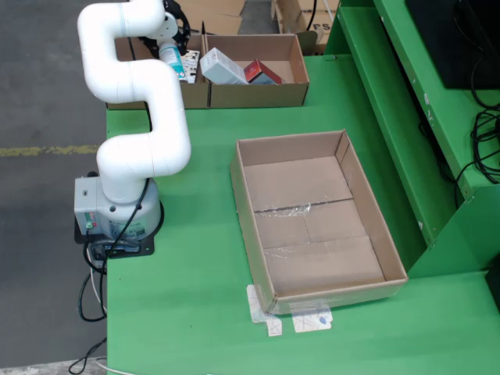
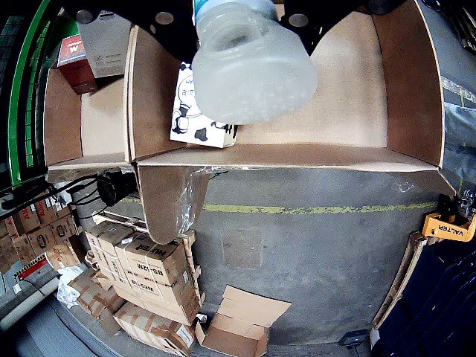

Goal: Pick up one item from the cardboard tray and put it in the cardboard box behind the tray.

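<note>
Green table on a grey concrete floor. White arm is based at the table's left edge in the view from above and reaches to the far boxes. Cardboard tray mid-table shows only its taped bottom. Gripper is clamped on a translucent bottle, held over the left cardboard box; a black-and-white printed carton lies inside it. The neighbouring box holds a pale carton and a red one.

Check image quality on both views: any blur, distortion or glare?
View from above: sharp, evenly lit, mild glare on the tape in the cardboard tray. View that rides on the gripper: strong fisheye bending, the held bottle close, soft and bright, the floor behind fairly sharp.
</note>
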You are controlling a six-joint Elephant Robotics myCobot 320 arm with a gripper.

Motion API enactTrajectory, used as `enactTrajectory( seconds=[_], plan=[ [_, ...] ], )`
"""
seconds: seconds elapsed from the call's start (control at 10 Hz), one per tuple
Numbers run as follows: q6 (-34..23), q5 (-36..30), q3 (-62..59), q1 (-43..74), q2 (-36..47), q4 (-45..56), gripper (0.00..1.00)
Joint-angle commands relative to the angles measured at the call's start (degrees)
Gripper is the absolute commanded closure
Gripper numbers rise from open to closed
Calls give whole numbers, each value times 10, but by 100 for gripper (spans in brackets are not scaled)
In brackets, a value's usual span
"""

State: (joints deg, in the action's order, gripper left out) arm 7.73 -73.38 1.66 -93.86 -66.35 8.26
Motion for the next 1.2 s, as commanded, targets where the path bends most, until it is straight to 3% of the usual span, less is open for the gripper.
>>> enactTrajectory(
  seconds=[0.0,0.9,1.1],
  plan=[
    [2,4,-17,4,27,-5,100],
    [2,4,-17,4,27,-5,100],
    [2,4,-17,4,27,-5,80]
  ],
)
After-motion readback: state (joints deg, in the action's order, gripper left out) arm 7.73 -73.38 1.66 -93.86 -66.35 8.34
